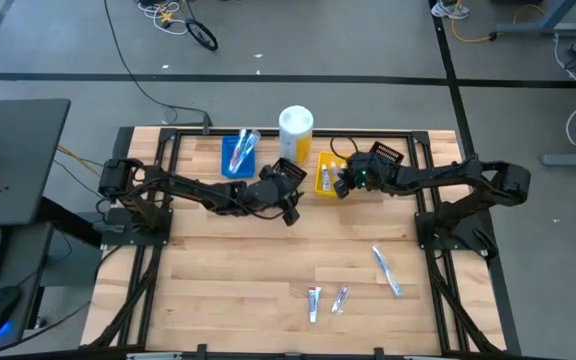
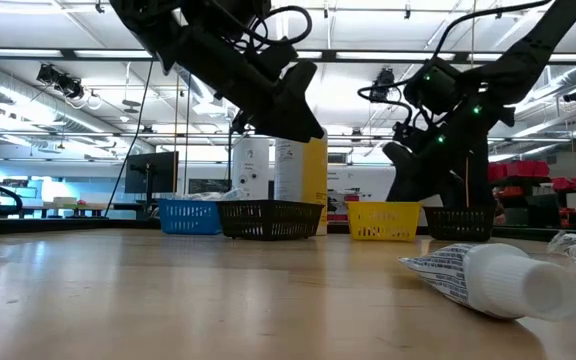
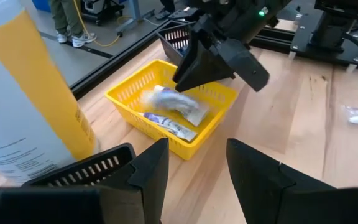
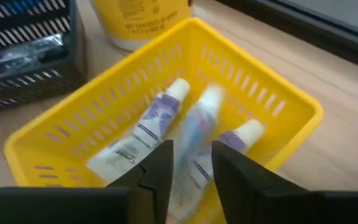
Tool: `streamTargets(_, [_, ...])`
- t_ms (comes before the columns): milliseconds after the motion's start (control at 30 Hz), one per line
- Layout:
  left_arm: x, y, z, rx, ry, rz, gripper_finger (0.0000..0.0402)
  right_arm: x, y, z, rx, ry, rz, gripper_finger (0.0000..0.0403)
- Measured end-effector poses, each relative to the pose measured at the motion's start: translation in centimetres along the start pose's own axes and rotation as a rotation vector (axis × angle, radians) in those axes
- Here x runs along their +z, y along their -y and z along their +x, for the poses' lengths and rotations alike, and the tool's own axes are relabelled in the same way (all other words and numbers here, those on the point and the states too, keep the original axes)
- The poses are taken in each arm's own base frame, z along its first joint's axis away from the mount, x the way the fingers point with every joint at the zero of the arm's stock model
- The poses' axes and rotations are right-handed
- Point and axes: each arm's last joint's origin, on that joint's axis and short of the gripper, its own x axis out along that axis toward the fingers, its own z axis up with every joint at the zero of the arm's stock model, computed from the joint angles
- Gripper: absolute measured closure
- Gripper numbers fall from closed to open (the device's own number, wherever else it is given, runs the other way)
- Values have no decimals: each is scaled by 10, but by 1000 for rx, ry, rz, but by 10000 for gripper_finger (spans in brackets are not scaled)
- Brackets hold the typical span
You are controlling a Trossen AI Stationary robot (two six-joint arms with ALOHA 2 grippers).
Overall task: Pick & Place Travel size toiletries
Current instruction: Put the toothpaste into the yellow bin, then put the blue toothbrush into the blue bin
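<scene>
Three small white tubes (image 4: 146, 127) lie in the yellow bin (image 4: 278, 102) at the back of the table (image 1: 228, 280), and one of them, blurred, sits right in front of the right gripper (image 4: 191, 163), whose fingers stand slightly apart just above the bin with nothing clamped between them. Just beside the yellow bin stand the tall white-and-yellow cylinder (image 1: 296, 132) and a black bin (image 2: 270, 218); the left gripper (image 3: 197, 163) hangs over that black bin with its fingers apart and empty. A blue bin (image 1: 239, 154) farther left holds pale items. Well apart, near the front edge, two more tubes (image 1: 314, 302) and a pale-blue toothbrush (image 1: 385, 270) lie loose on the wood.
</scene>
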Motion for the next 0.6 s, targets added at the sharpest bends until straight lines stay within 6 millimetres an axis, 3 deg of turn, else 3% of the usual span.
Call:
streamTargets(267, [0,1,0,-14,-4,-1,234,8,-5,-1,46,81,-10,252])
streamTargets(433, [-1,2,0,-67,-18,1,234,19,-21,-10,297,171,-44,251])
streamTargets(600, [-2,4,-1,-112,-34,6,234,16,-42,-18,515,168,-107,251])
